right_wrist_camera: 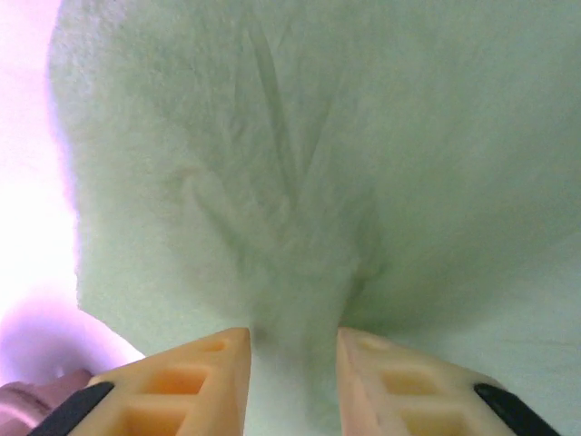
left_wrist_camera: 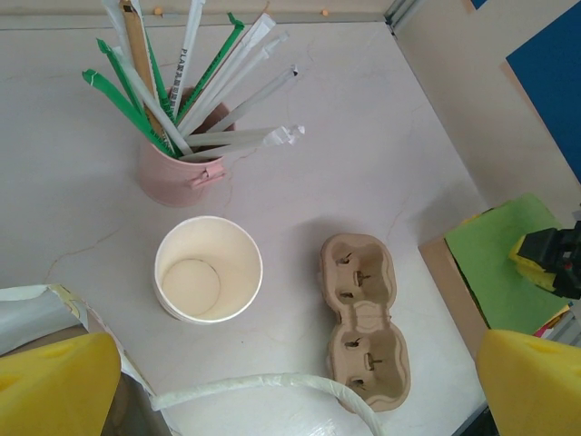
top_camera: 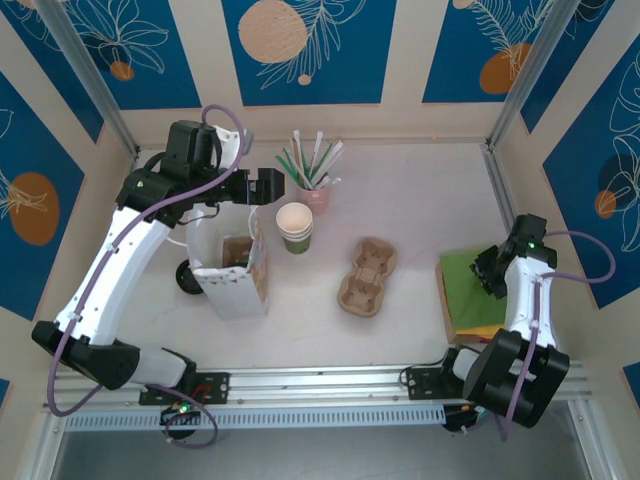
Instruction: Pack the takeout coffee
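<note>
I cannot pick out the takeout coffee for certain. A round black thing (top_camera: pixel 187 277) shows left of the white paper bag (top_camera: pixel 232 280), and I cannot tell what it is. My left gripper (top_camera: pixel 265 187) hangs open above the bag's far side, its yellow fingertips (left_wrist_camera: pixel 54 386) wide apart with nothing between them. My right gripper (top_camera: pixel 490 270) is down on the green napkin (top_camera: pixel 470 285) at the right. In the right wrist view a bunched fold of green napkin (right_wrist_camera: pixel 300 227) fills the gap between the fingers (right_wrist_camera: pixel 204 381).
A stack of lidless green cups (top_camera: pixel 295 228) stands beside a pink cup of straws (top_camera: pixel 315 192). A brown cardboard cup carrier (top_camera: pixel 367 277) lies mid-table. The bag's paper handle (left_wrist_camera: pixel 263 384) arcs under the left wrist. The napkins rest in a cardboard box (left_wrist_camera: pixel 454 291).
</note>
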Motion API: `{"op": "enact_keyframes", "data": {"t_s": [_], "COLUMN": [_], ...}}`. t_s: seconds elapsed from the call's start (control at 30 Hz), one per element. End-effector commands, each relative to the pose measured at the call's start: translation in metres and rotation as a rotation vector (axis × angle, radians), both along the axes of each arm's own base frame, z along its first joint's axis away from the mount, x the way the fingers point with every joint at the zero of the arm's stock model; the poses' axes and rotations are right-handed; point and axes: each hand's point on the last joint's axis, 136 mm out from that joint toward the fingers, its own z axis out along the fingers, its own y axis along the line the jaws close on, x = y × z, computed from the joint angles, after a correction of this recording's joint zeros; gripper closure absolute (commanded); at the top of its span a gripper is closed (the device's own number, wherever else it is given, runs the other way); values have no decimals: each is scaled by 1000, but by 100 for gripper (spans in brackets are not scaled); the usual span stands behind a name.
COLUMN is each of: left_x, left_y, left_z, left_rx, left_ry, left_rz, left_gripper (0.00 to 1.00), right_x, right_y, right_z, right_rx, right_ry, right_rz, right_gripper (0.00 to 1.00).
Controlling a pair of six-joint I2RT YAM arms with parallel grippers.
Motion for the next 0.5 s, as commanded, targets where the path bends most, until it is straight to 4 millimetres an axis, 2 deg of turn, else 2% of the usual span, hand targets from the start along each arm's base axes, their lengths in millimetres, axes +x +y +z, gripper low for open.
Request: {"op": "enact_keyframes", "data": {"t_s": [0.0, 0.13, 0.3, 0.37, 0.47], "left_x": [-9, -10, -10, -10, -10], "left_y": [3, 6, 7, 7, 8], "left_z": [7, 7, 6, 5, 5], "left_rx": [1, 12, 16, 17, 21], "left_ry": [-30, -40, -43, -42, -44], "left_rz": [-5, -2, 0, -1, 0], "left_gripper": [0, 0, 0, 0, 0], "right_x": [-5, -8, -12, -11, -13], "right_y": [3, 3, 3, 4, 4], "right_z": [-15, -27, -45, -50, -59], "right_rx": [32, 47, 66, 81, 93], "right_ry": [39, 86, 143, 163, 192], "right_rz": [-7, -12, -25, -28, -31], "right_gripper": [48, 32, 24, 16, 15]}}
